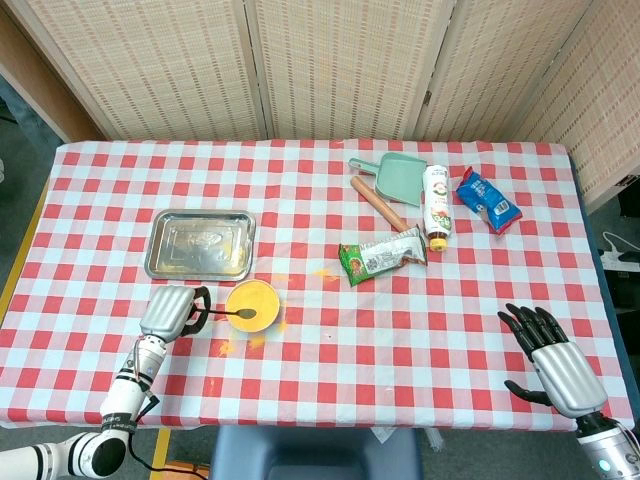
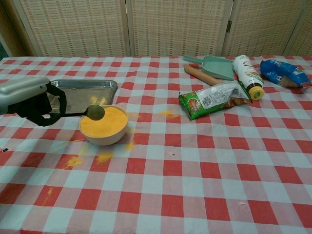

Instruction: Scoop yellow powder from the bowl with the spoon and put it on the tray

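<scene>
A bowl (image 1: 252, 304) (image 2: 103, 125) full of yellow powder stands just in front of the metal tray (image 1: 200, 244) (image 2: 83, 92). My left hand (image 1: 168, 313) (image 2: 30, 102) grips a thin spoon (image 2: 88, 113) (image 1: 230, 314) by its handle, left of the bowl. The spoon's head hangs a little above the powder, just left of its middle. Some yellow powder lies on the tray near its right end. At the front right edge of the table my right hand (image 1: 558, 364) hovers open, holding nothing.
Spilled yellow powder (image 2: 103, 157) dots the cloth in front of the bowl. Further right lie a green snack packet (image 2: 214, 98), a wooden rolling pin (image 2: 200, 74), a green dustpan (image 2: 214, 66), a bottle on its side (image 2: 247, 76) and a blue bag (image 2: 284, 72).
</scene>
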